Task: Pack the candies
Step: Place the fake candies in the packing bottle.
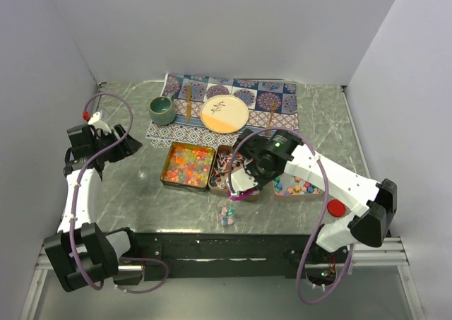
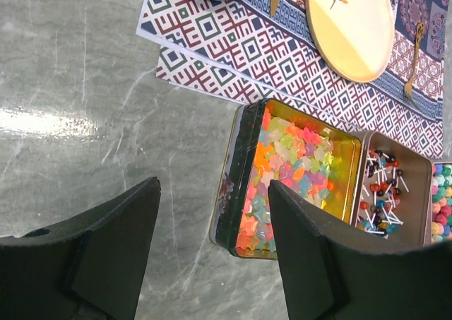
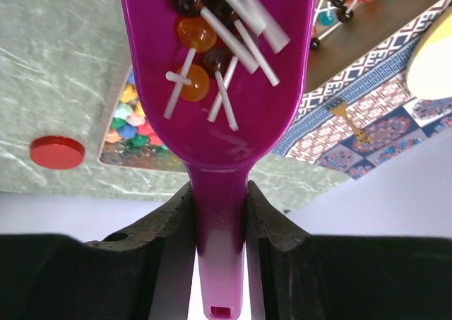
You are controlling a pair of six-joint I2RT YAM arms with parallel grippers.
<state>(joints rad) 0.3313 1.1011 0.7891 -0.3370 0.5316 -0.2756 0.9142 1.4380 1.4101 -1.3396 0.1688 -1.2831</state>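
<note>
Grasps the purple scoop (image 3: pixel 219 87) by its handle in the right gripper (image 3: pixel 217 193), with one dark finger pressed on each side of the stem. Carries in the scoop bowl some of the candies (image 3: pixel 201 41): round orange and dark red sweets on white sticks. Holds the scoop above the table (image 1: pixel 141 200), at the near end of the middle tin (image 2: pixel 415 207) and close to a small clear jar (image 1: pixel 227 215) with coloured pieces inside.

Shows the other candies in three open tins, set side by side in a row just in front of the patterned placemat (image 1: pixel 233 94): bright orange, yellow and pink gummies in the left tin (image 2: pixel 236 179), stick sweets in the middle tin, pastel round pieces in the right tin (image 1: pixel 304 195).

Has the left gripper (image 2: pixel 215 263) released, jaws wide apart with nothing between them, above the bare marbled table to the left of the left tin, not touching it.

Includes also a round red lid (image 1: pixel 335 208) lying flat on the table, right of the right tin and beside the right arm. On the placemat: a cream plate (image 1: pixel 224 113), a green cup (image 1: pixel 162 109) to its left, and a golden fork (image 3: pixel 351 121).
</note>
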